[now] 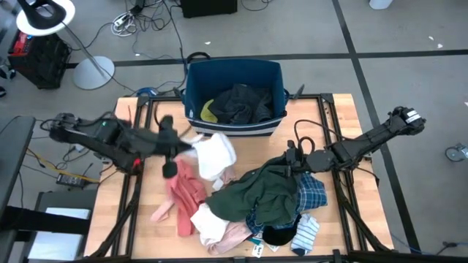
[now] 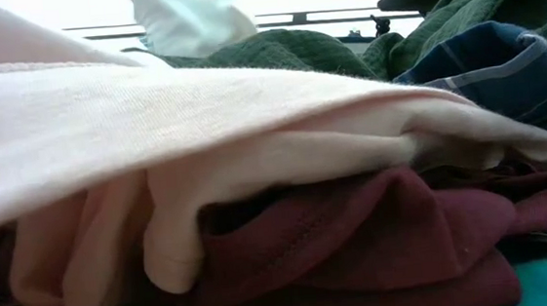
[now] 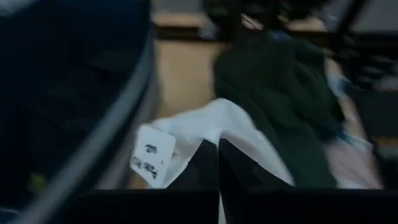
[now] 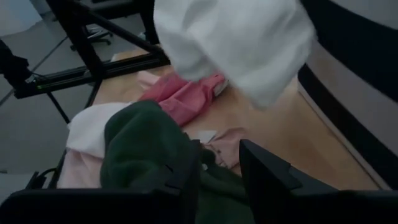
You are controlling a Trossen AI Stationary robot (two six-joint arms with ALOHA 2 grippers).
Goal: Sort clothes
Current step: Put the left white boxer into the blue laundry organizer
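The bin (image 1: 234,98) is sitting at the far edge of the table (image 1: 344,117), centred, with a few garments (image 1: 238,104) lying inside it. The heap (image 1: 256,204) is spreading over the near middle of the table — one garment is lying on top, others are trailing out to the left and down to the near edge.

The left gripper (image 1: 189,144) is hanging left of centre, just before the bin, with a garment (image 1: 214,155) hanging from it above the heap's left side. The right gripper (image 1: 292,164) is hanging above the heap's right side — fingers apart, over the top garment.
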